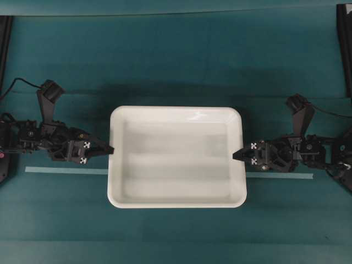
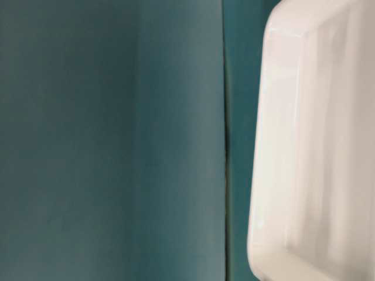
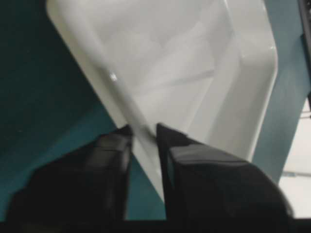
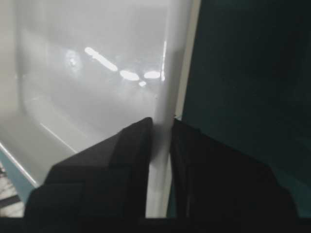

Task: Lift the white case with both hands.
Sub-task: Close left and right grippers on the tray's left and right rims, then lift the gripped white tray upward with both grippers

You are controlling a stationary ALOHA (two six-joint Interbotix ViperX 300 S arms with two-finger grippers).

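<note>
The white case (image 1: 176, 157) is a large shallow tray with a raised rim, in the middle of the teal table. My left gripper (image 1: 111, 148) is at its left rim. In the left wrist view the left gripper (image 3: 144, 130) is shut on the rim of the white case (image 3: 194, 58), one finger on each side. My right gripper (image 1: 236, 155) is at the right rim. In the right wrist view the right gripper (image 4: 161, 122) is shut on the rim of the white case (image 4: 97, 63). The white case (image 2: 319, 140) fills the right of the table-level view.
A thin pale tape strip (image 1: 66, 170) runs across the table under the case and comes out at the right (image 1: 280, 176). Black frame posts (image 1: 344, 44) stand at the far corners. Teal cloth (image 2: 111, 140) lies all around.
</note>
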